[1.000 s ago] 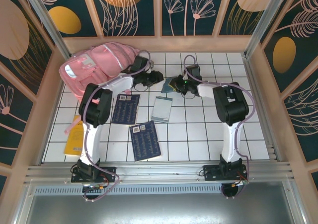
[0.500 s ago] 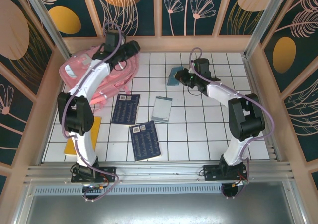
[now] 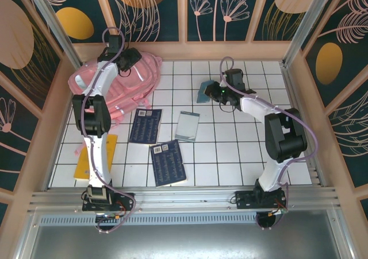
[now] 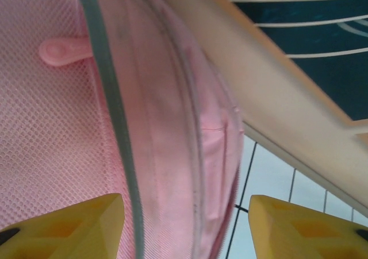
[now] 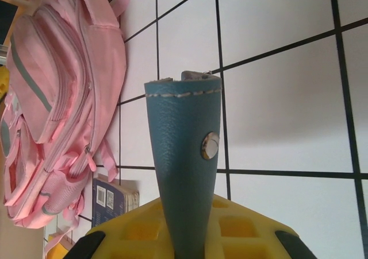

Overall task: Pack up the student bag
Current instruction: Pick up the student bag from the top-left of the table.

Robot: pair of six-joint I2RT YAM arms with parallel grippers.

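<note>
White tiles with dark joints form the worktop [image 3: 230, 150], boxed in by wooden rails and dark panels painted with pale flowers and orange discs. Nearest the arm bases lies a dark blue booklet [image 3: 167, 162] with small white square code labels at its far edge. The print on them is too small to read. A yellow book [image 3: 85, 164] sits at the left edge. Farther in lie a second dark blue booklet [image 3: 145, 126], labelled the same way, and beside it a flat grey-blue item [image 3: 187, 126]. Beyond these, the right claw [image 3: 214, 91] is clamped on a blue stitched pouch [image 5: 184, 144] with a round metal snap [image 5: 210, 145]. The student bag [image 3: 86, 84] lies in the far left corner against the wooden rail, well apart from the right claw. The left claw [image 4: 184, 213] hangs directly over the bag's far side, its yellow fingers [image 4: 63, 224] spread apart above pink mesh and a grey zipper line.
</note>
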